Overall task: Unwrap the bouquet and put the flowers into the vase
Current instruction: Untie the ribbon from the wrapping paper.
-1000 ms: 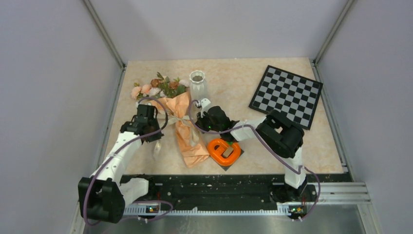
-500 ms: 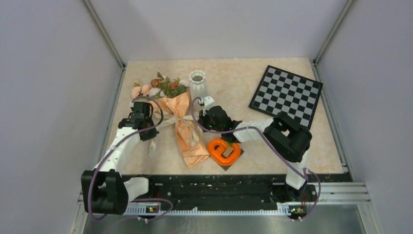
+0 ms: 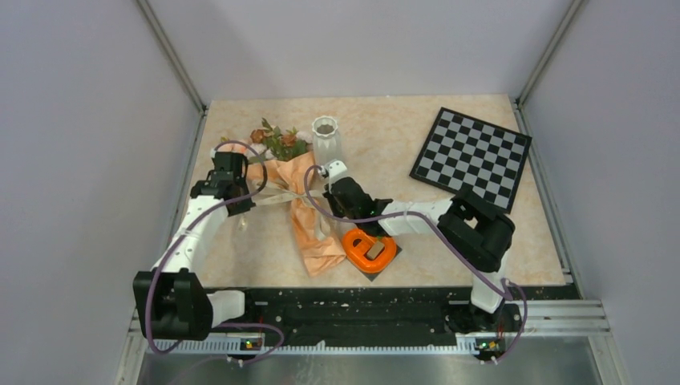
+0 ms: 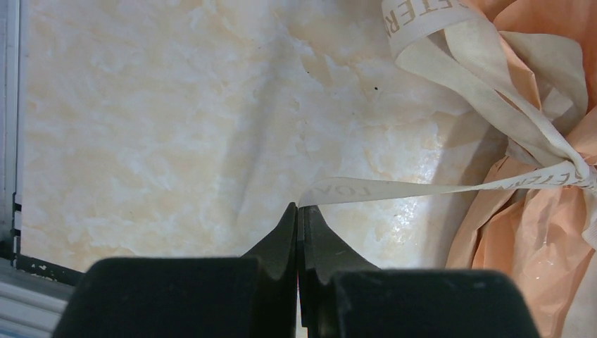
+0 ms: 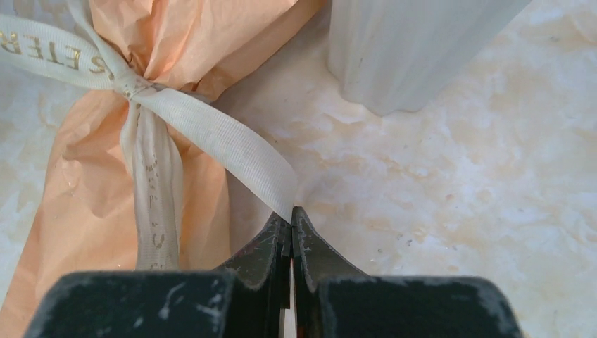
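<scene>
The bouquet (image 3: 311,216) lies on the bench (image 3: 385,136) left of centre in the top view, with its flowers (image 3: 277,143) toward the upper left, beside the vase (image 3: 325,138). The left gripper (image 4: 298,213), just left of the wrap, is clamped on one ribbon (image 4: 422,189) end. The right gripper (image 5: 291,220), just right of the wrap and below the vase, pinches the other end.

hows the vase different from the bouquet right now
The vase stands upright; the bouquet lies flat on the table. The vase is white and ribbed; the bouquet is crumpled peach paper tied with a cream ribbon. Both sit close together on the table's left half.
</scene>
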